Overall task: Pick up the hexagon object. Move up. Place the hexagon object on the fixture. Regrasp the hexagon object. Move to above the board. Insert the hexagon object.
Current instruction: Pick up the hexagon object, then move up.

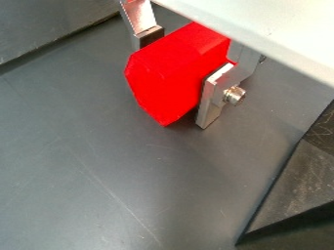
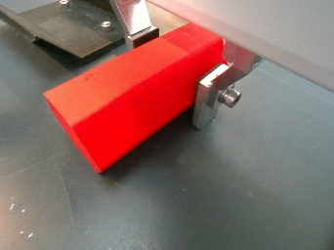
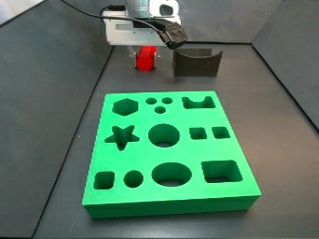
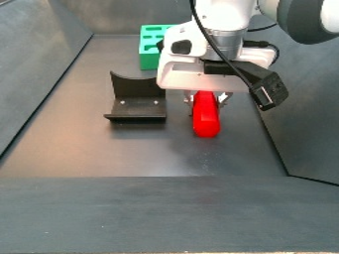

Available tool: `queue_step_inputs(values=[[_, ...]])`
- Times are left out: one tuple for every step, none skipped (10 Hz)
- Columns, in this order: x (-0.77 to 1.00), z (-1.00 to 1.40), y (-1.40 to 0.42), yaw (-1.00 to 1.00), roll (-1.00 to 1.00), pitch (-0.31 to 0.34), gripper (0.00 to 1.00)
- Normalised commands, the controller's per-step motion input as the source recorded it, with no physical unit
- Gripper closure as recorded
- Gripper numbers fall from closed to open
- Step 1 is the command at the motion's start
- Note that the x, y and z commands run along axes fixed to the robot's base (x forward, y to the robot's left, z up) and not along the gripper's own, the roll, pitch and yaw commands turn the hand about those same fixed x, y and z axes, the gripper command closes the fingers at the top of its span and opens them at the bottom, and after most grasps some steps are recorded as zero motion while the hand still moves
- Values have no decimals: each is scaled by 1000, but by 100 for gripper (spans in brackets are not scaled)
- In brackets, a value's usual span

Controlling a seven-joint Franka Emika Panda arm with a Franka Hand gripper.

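The red hexagon object [image 1: 159,88] [image 2: 115,109] lies between my gripper's [image 1: 178,70] [image 2: 174,70] two silver fingers, which press on its opposite sides near one end. Most of its length sticks out beyond the fingers, low over the dark floor. In both side views the gripper [image 3: 147,45] [image 4: 205,96] hangs straight down over the red block [image 3: 145,60] [image 4: 205,117]. The dark fixture [image 3: 196,63] [image 4: 133,99] [image 2: 76,35] stands close beside it. The green board [image 3: 162,140] [image 4: 153,40] with its cut-outs lies farther off.
Dark walls close in the floor on both sides [image 3: 62,84] [image 4: 54,89]. A cable [image 4: 252,74] loops from the gripper's white body. A floor seam [image 1: 280,186] runs past the block.
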Motion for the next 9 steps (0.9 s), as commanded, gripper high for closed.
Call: queue_step_inputs(values=[[0,0,0,0,0,0,100],[0,0,0,0,0,0,100],[0,0,0,0,0,0,100],[0,0,0,0,0,0,100],[0,0,0,0,0,0,100],[0,0,0,0,0,0,100],[0,833,0,0,0,0,100],[4,799,-39,21,-7,4,100],[-7,737,-34,26,-8,2,100]])
